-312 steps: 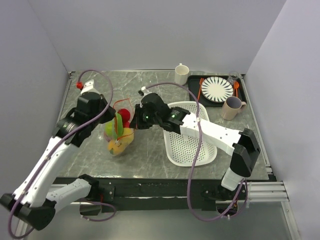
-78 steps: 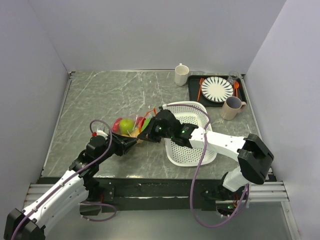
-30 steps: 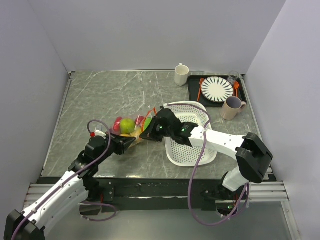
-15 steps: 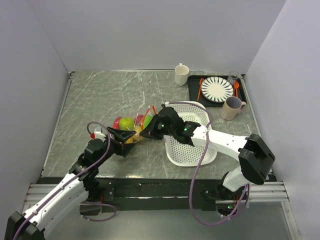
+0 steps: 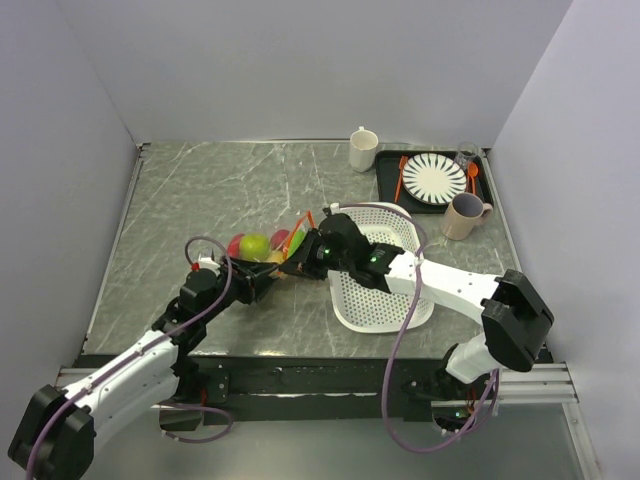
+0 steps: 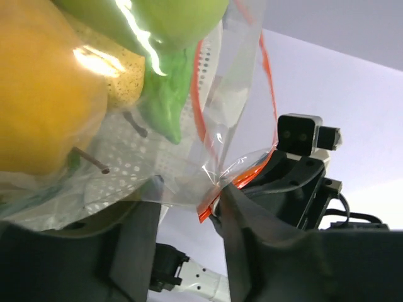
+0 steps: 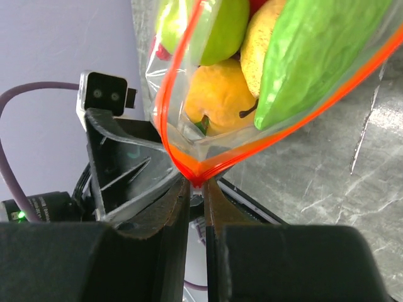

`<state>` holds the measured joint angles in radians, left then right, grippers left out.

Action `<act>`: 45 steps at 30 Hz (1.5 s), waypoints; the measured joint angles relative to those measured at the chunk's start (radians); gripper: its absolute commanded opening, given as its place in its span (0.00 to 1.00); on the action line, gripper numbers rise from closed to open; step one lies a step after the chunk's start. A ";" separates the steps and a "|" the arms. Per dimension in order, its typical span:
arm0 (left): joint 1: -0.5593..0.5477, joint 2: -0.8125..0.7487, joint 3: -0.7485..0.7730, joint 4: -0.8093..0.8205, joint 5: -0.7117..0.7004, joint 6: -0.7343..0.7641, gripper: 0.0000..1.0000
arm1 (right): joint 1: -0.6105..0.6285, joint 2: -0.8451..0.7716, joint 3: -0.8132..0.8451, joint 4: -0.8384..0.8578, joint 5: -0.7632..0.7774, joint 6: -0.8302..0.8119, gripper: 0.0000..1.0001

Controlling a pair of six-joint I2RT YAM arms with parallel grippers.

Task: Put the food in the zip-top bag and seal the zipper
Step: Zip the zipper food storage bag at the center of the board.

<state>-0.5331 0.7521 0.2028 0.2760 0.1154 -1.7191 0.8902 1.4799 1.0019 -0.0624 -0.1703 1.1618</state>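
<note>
A clear zip-top bag (image 5: 262,249) sits near the middle of a grey marble table (image 5: 190,190), just left of a white perforated basket (image 5: 368,300). Through the plastic show a green ball (image 5: 254,246), a red ball (image 5: 236,245), an orange fruit (image 7: 217,100), a yellow fruit (image 7: 264,44) and a bumpy green cucumber (image 7: 315,56).

The orange-red zipper (image 7: 194,171) runs along the bag's edge, and its two sides spread apart above a sharp bend, so the mouth is open there. The right gripper (image 7: 196,184) is clamped on the zipper at that bend, its fingers nearly together.

The left gripper (image 6: 189,192) faces it from the other side, fingers apart. Loose bag film and the tip of the zipper lie in the gap between them; whether either finger presses on the bag cannot be told.

At the far right corner a black tray (image 5: 384,185) holds a striped plate (image 5: 435,180). A white mug (image 5: 363,149) stands just left of the tray, a brownish mug (image 5: 463,216) just in front of it.
</note>
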 measured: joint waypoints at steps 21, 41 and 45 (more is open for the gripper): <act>0.000 0.043 0.018 0.026 0.010 -0.020 0.01 | 0.011 -0.011 -0.008 -0.016 0.002 -0.003 0.00; 0.000 -0.084 -0.007 -0.057 -0.004 -0.018 0.01 | -0.005 -0.013 -0.008 -0.016 0.011 0.050 0.00; 0.000 -0.103 -0.014 -0.062 -0.003 -0.017 0.01 | -0.016 -0.016 -0.008 -0.015 0.009 0.052 0.00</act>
<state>-0.5335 0.6491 0.1886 0.2138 0.1120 -1.7359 0.8742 1.4643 0.9936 -0.0772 -0.1612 1.2140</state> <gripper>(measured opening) 0.019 0.174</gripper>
